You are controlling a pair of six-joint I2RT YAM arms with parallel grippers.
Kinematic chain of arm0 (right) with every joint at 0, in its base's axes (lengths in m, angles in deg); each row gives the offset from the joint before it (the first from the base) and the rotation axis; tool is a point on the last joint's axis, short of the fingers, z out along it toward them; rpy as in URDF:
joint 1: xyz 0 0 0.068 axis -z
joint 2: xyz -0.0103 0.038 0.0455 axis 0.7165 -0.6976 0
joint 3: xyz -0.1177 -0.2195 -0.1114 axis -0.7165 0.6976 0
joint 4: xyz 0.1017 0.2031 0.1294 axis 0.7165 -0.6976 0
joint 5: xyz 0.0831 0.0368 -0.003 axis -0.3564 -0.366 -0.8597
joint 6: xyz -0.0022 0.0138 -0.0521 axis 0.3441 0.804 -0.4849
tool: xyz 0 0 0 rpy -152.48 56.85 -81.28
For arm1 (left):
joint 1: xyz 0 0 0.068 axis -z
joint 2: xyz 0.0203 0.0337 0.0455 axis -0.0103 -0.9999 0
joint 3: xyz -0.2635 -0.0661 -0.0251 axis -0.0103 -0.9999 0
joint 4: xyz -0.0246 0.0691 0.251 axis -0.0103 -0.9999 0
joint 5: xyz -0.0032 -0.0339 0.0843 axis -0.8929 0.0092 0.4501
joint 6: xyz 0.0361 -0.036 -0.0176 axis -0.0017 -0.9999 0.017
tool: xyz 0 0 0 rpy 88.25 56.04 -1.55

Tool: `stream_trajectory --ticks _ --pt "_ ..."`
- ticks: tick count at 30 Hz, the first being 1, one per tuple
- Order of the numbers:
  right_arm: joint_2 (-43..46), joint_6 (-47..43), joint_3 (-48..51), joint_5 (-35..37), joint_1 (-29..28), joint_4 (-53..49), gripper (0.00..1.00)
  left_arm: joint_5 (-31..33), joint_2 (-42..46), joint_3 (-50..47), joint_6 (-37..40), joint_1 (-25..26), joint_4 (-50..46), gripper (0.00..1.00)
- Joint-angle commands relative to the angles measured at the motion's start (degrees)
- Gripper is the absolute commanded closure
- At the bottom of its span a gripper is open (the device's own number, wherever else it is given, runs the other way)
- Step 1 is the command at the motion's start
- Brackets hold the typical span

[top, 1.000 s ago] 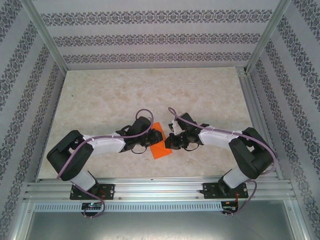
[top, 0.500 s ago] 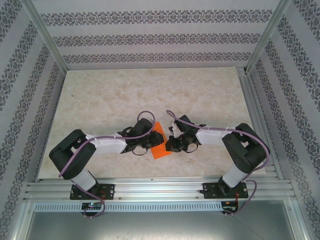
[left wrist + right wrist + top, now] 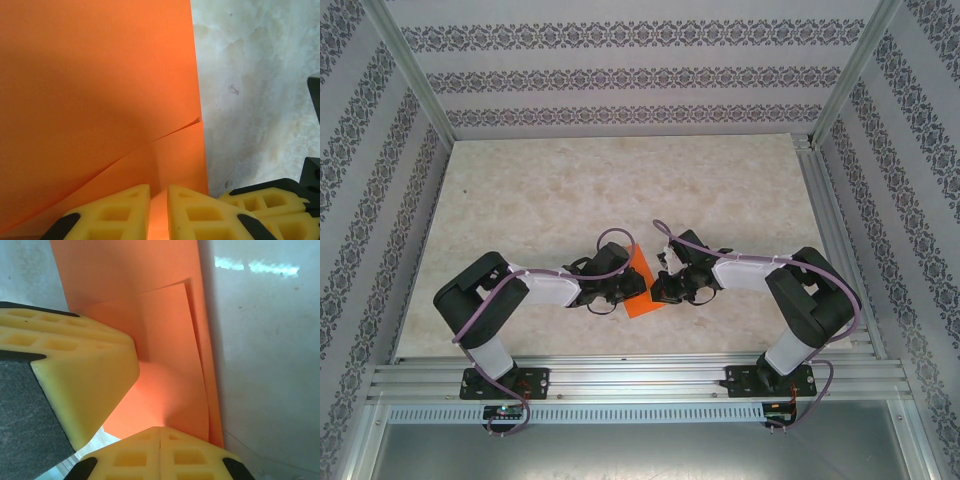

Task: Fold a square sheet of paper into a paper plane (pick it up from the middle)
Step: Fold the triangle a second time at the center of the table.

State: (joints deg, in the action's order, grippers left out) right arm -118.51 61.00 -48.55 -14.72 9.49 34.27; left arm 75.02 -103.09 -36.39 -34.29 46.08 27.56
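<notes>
One orange sheet [image 3: 642,288], one left hand [image 3: 159,195], one right hand [image 3: 160,434]

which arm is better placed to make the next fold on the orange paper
Left, probably. The left fingers are slightly apart over the folded orange paper at a fold line, with most of the sheet ahead of them. The right fingers are shut on its edge, better suited to anchoring it.
</notes>
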Motion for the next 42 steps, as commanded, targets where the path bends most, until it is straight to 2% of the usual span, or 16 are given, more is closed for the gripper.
stream_trajectory --ticks 1,7,17,25,32,35,38,42 --pt "0.1 -1.5 -0.1 1.6 -0.5 -2.3 0.94 2.6 -1.3 -1.1 -0.8 0.7 -0.5 0.81" --pt "-1.3 -5.0 -0.1 8.0 0.6 -8.9 0.94 2.9 -1.1 -0.9 -0.2 0.7 -2.1 0.81" --pt "4.8 -4.3 5.0 4.2 3.8 -7.9 0.94 3.9 -1.6 0.1 0.7 0.8 -4.7 0.82" --pt "9.2 -5.2 6.1 4.3 6.4 -10.6 0.93 3.0 -1.8 0.5 0.4 0.7 -3.6 0.81" --pt "14.7 -3.7 5.1 3.4 6.0 -4.9 0.82 2.0 2.7 4.1 2.3 0.7 -5.9 0.77" --pt "13.1 -3.2 4.1 2.8 5.4 -2.8 0.78 4.6 5.9 6.8 4.3 0.6 -11.7 0.75" --pt "10.3 -2.9 2.7 2.7 3.9 -0.5 0.7 8.3 8.8 7.5 5.0 0.4 -16.5 0.72" --pt "6.2 -3.8 0.5 2.9 2.3 0.4 0.59 9.9 10.3 6.6 3.9 -0.5 -19.8 0.71"
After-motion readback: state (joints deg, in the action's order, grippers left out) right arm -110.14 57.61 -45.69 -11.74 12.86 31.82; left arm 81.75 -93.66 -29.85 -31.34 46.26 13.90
